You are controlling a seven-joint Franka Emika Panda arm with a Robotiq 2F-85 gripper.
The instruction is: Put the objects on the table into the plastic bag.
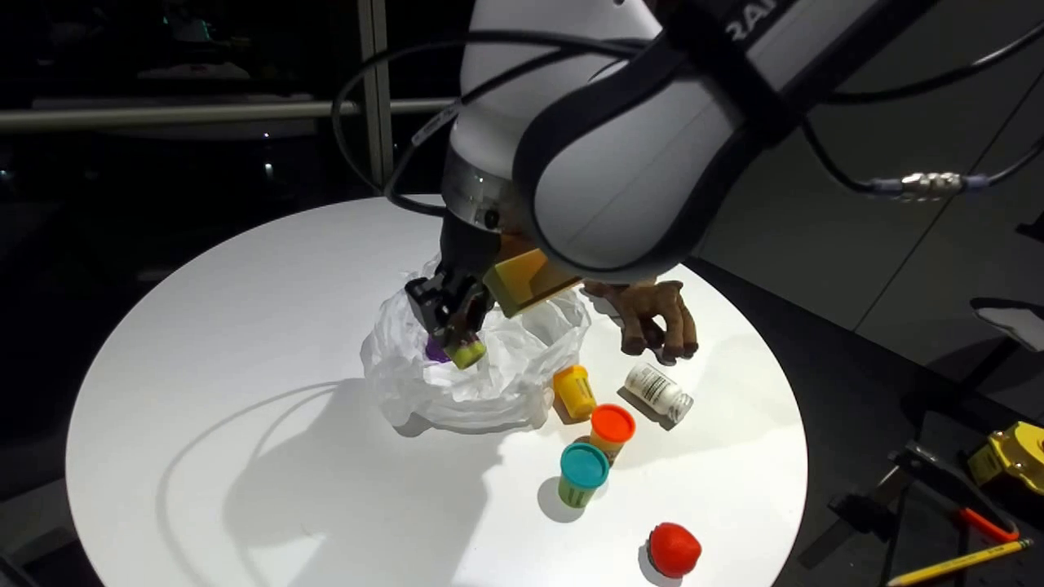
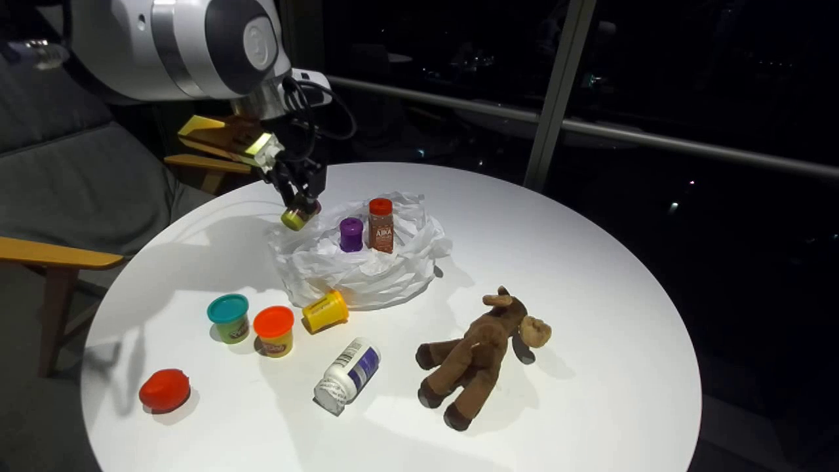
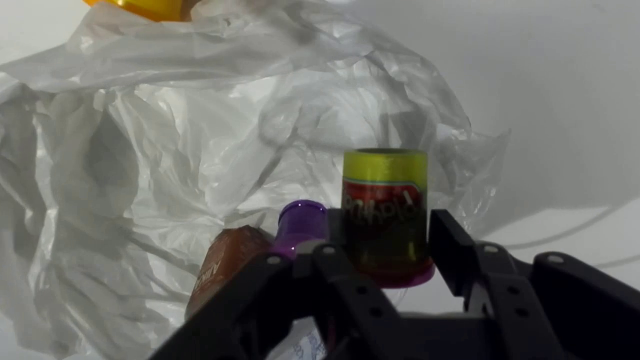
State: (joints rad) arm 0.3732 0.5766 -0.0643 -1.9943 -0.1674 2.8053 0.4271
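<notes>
One gripper [image 3: 387, 230]: clasped around a red-labelled tub [image 3: 386, 217].
Plastic bag [image 2: 373, 278]: likely placing step; next, lower tub inside, release.

Both exterior views overlook the table [image 2: 590, 314]; wrist view, closer, the bag [image 3: 235, 150].
</notes>
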